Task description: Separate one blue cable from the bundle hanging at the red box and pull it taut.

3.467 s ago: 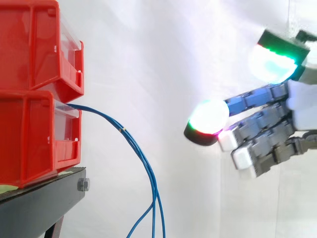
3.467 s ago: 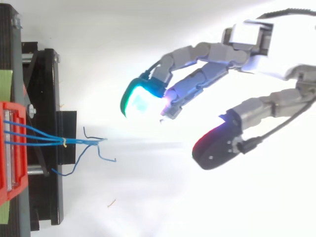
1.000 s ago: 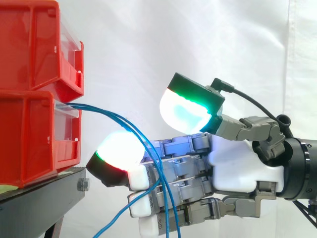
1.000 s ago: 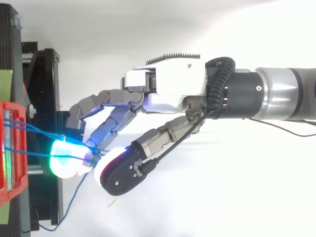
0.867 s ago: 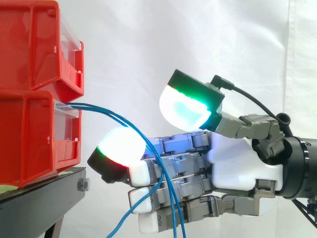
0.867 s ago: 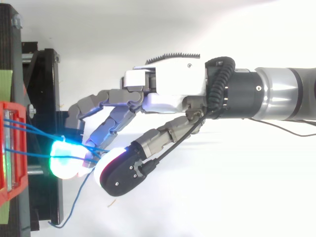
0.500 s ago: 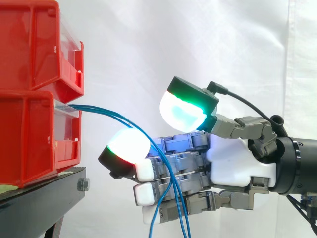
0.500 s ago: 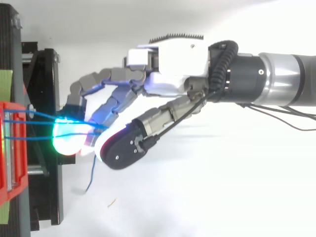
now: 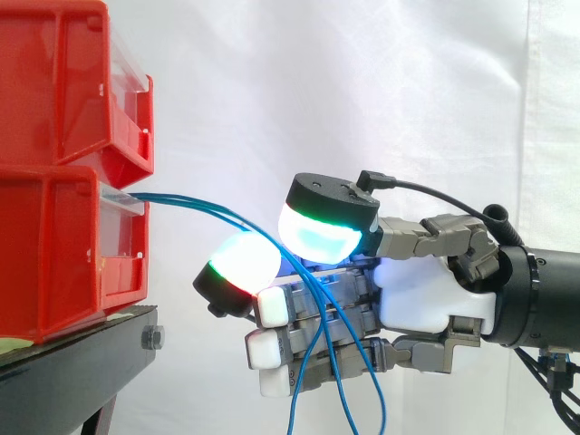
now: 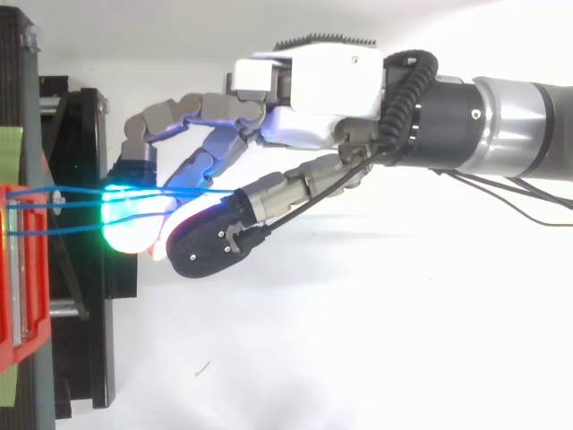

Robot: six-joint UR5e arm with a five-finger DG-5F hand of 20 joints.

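Several thin blue cables [image 9: 210, 211] leave the lower red bin [image 9: 54, 254] and arc right and down across my hand [image 9: 426, 304]. The fingers point toward the bin, bent in toward the thumb, and the cables drape over them. The thumb, with its green-cyan pad, is down on the cables where they cross the fingers, pinching them. Loose ends hang below the hand. From above, the cables [image 10: 63, 199] run nearly straight from the red bin [image 10: 16, 269] into the gap between thumb and fingers of the hand [image 10: 313, 81].
A second red bin [image 9: 54, 82] is stacked on the lower one. Both rest on the black stand [image 9: 72, 362], whose frame [image 10: 85, 134] lies just under my fingertips. A white curtain hangs behind.
The hand came in from the right and slid its fingers under the cables. Over the last second it drew back slightly, the thumb dropped onto the cables, and the strands straightened.
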